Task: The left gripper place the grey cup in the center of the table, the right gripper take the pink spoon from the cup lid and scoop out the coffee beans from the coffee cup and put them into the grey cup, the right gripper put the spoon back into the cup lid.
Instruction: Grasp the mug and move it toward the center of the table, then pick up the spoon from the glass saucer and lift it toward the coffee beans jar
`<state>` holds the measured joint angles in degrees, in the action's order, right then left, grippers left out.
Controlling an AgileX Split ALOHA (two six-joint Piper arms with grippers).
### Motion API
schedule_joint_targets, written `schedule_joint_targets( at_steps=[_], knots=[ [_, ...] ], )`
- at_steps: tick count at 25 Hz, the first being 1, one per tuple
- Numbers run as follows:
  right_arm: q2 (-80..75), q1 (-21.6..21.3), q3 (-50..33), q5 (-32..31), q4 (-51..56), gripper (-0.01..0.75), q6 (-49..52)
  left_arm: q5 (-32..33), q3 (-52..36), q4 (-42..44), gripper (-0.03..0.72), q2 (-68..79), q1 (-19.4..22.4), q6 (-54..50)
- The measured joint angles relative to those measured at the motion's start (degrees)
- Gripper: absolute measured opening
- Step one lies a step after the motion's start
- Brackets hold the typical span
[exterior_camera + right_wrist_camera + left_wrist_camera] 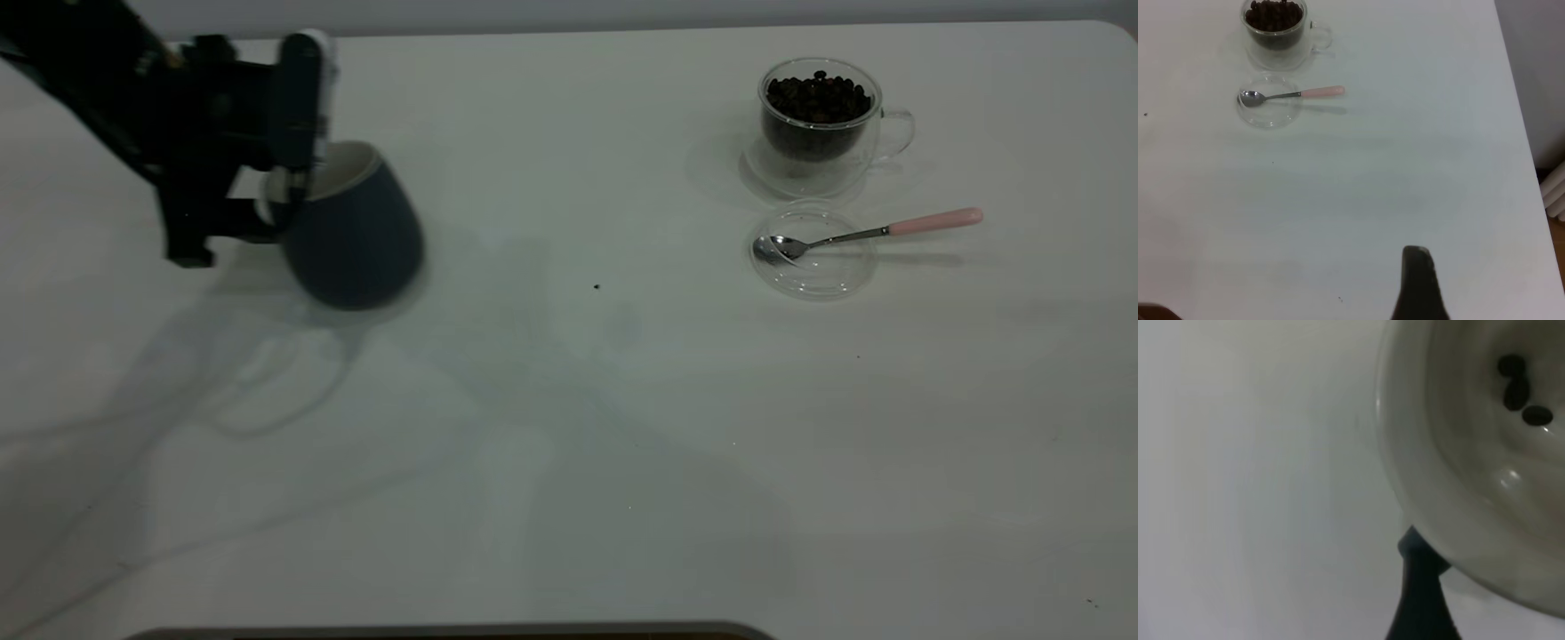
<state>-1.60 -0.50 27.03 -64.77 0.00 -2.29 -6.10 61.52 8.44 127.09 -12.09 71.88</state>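
- A large plain white table point(569, 444) with a few tiny dark specks filled the exterior view; its near half lay bare.
- At centre right, the round clear cup lid point(813, 262) lay flat, the silver bowl of the pink-handled spoon point(876, 231) resting in it, handle pointing right past the rim.
- Just beyond, at upper right, the clear double-walled glass coffee cup point(822, 129) stood upright, holding dark coffee beans point(818, 98).
- At upper left, the left gripper point(284, 191) was open at the rim of the rounded dark blue-grey cup point(356, 231), which tilted left.
- The left wrist view showed three beans in its white interior.
- The right gripper point(1418, 287) showed only one black finger in its wrist view; whether it was wide or narrow I cannot tell.
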Motion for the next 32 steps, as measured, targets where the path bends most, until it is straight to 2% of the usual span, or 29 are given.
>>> schedule_joint_targets(
  at_steps=[10, 22, 27, 32],
  knots=[
    [0.0, 0.0, 0.0, 0.0, 0.0, 0.586, 0.0, -4.0, 0.2, 0.0, 0.586, 0.2, -9.6, -6.9],
    [0.0, 0.0, 0.0, 0.0, 0.0, 0.586, 0.0, -4.5, 4.7, 0.0, 0.586, 0.3, -13.7, -18.6],
    [0.0, 0.0, 0.0, 0.0, 0.0, 0.586, 0.0, 0.2, 4.7, -4.4, 0.586, -6.0, -14.1, -19.1],
    [0.0, 0.0, 0.0, 0.0, 0.0, 0.586, 0.0, 12.3, 4.7, -14.4, 0.586, -18.1, -14.1, -19.6]
  ],
)
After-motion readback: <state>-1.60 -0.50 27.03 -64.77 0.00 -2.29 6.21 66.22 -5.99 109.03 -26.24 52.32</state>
